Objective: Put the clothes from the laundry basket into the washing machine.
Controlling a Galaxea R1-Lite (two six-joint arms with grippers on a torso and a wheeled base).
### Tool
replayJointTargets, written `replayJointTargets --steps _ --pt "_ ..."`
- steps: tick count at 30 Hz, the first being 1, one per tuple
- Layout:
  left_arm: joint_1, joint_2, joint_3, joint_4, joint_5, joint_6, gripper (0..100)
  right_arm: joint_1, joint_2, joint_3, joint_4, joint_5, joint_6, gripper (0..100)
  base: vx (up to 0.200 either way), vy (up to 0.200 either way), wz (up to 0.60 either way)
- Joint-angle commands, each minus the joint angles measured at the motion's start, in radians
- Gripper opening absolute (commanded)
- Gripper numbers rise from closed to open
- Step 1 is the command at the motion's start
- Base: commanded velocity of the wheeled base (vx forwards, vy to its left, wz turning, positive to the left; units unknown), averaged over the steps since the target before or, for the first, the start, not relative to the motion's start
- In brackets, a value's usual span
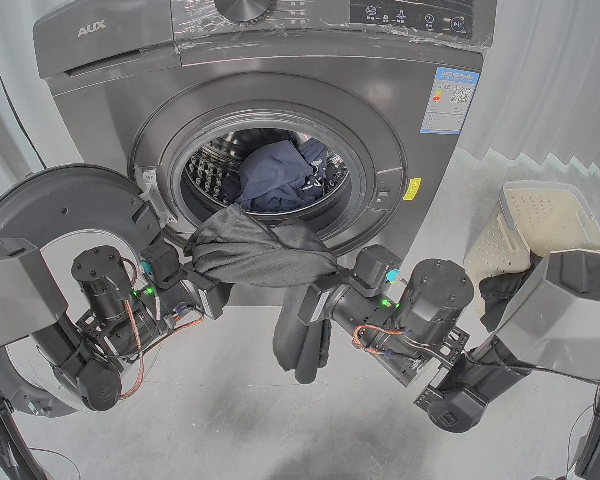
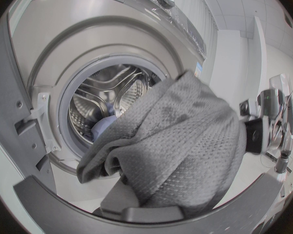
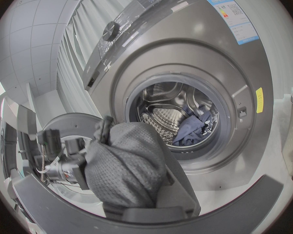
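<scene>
A grey knit garment (image 1: 260, 251) hangs stretched between my two grippers just below the open washing machine (image 1: 407, 101) mouth, with one end dangling toward the floor. My left gripper (image 1: 237, 271) is shut on its left part and my right gripper (image 1: 310, 275) on its right part; the cloth hides both sets of fingertips. The garment (image 2: 172, 147) bulges over the left gripper in the left wrist view, and the same garment (image 3: 127, 166) covers the right one. Navy clothes (image 1: 277, 175) lie inside the steel drum. The laundry basket (image 1: 547, 221) stands at the right with a dark garment (image 1: 500, 295) spilling from it.
The round machine door (image 1: 60, 201) is swung open at the left, close behind my left arm. Pale curtains hang behind and beside the machine. Bare grey floor (image 1: 233, 408) lies in front of it.
</scene>
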Motion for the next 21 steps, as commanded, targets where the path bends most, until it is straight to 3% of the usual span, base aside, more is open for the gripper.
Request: replayJointTargets --steps 1,5,9,10,12,15,17,18,21 --pt "-0.017 -0.047 -0.005 -0.001 0.002 -0.013 0 0.003 0.060 0.002 -0.009 0.007 -0.002 0 0.000 0.000 0.00" --pt "-0.020 -0.048 -0.004 -0.001 0.002 -0.015 0 0.020 0.074 -0.009 -0.024 0.018 -0.005 0 0.000 0.000 0.00" --pt "-0.025 -0.053 0.001 -0.001 0.002 -0.019 0 0.060 0.056 -0.013 -0.041 0.061 -0.009 0 0.000 0.000 0.00" --pt "-0.028 -0.057 0.002 -0.001 0.002 -0.024 0 0.072 0.047 -0.010 -0.041 0.067 -0.009 100 0.000 0.000 0.00" --pt "-0.031 -0.070 0.005 -0.001 0.003 -0.034 0 0.086 0.033 -0.002 -0.041 0.069 -0.006 100 0.000 0.000 0.00" --pt "-0.043 -0.116 0.013 0.000 0.031 -0.110 0 0.098 -0.001 0.079 -0.040 0.081 -0.011 100 0.000 0.000 0.00" --pt "-0.046 -0.130 0.018 0.000 0.046 -0.137 0 0.096 -0.019 0.131 -0.040 0.095 -0.015 100 0.000 0.000 0.00" --pt "-0.054 -0.139 0.021 0.000 0.074 -0.163 0 0.084 -0.050 0.220 -0.040 0.127 -0.040 100 0.000 0.000 0.00" --pt "-0.054 -0.142 0.024 0.000 0.106 -0.163 0 0.066 -0.114 0.344 -0.041 0.155 -0.063 100 0.000 0.000 0.00"
